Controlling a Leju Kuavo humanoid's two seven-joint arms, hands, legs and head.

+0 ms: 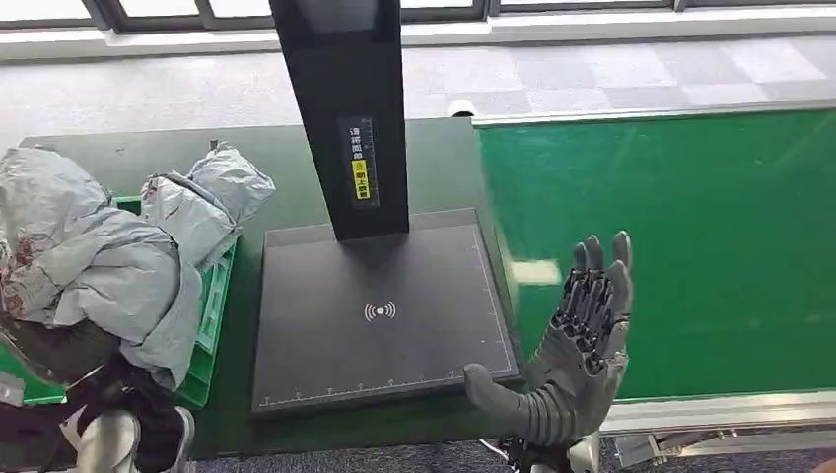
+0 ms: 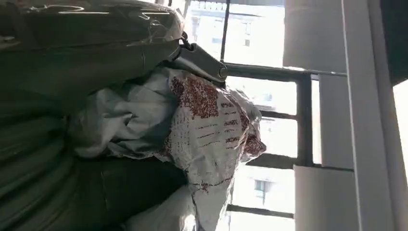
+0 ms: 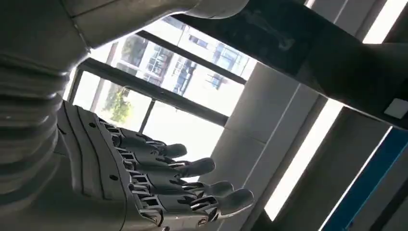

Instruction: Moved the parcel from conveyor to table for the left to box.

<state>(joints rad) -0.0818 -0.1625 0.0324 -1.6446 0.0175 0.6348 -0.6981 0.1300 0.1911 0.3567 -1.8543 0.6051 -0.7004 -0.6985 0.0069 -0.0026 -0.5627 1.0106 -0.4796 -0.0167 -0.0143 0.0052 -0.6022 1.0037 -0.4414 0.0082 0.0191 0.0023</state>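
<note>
Grey crinkled plastic: in the head view the parcel (image 1: 84,261), a soft rumpled mailer bag with red print at its edge, sits bulked up at the left side of the table (image 1: 266,158), over a green crate (image 1: 215,305). A second grey bag (image 1: 207,197) lies just beside it, on the crate's far end. Flat matte-black scanner pad (image 1: 380,315) with a tall black post (image 1: 345,108) stands mid-table. Green conveyor belt (image 1: 680,246) runs to the right, smooth. Right hand (image 1: 577,345) hovers at the pad's near right corner, fingers straight and spread, holding nothing.

Left wrist view: left hand (image 2: 72,48) grips the parcel; wrinkled film with a red-speckled label bulges out past the thumb.

Right wrist view: right hand's dark segmented fingers (image 3: 183,178) extended, apart, nothing in them.
</note>
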